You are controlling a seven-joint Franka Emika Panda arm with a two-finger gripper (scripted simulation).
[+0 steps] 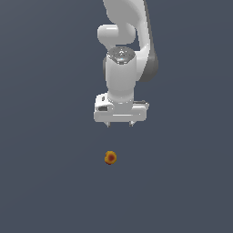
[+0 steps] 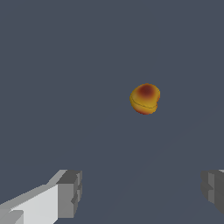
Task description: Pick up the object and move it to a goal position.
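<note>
The object (image 1: 110, 158) is a small orange-yellow lump with a dark red blotch, lying on the dark grey floor. It shows larger in the wrist view as the object (image 2: 145, 99). My white gripper (image 1: 120, 124) hangs above the object and a little toward the exterior view's right, well apart from it. Its two short fingertips point down and stand wide apart, open, with nothing between them. In the wrist view the gripper (image 2: 142, 190) shows its grey pads (image 2: 70, 192) spread at either side, the object lying beyond them.
The white arm (image 1: 123, 54) rises from the gripper to the top of the exterior view. The floor (image 1: 45, 182) is a plain dark grey surface with nothing else on it.
</note>
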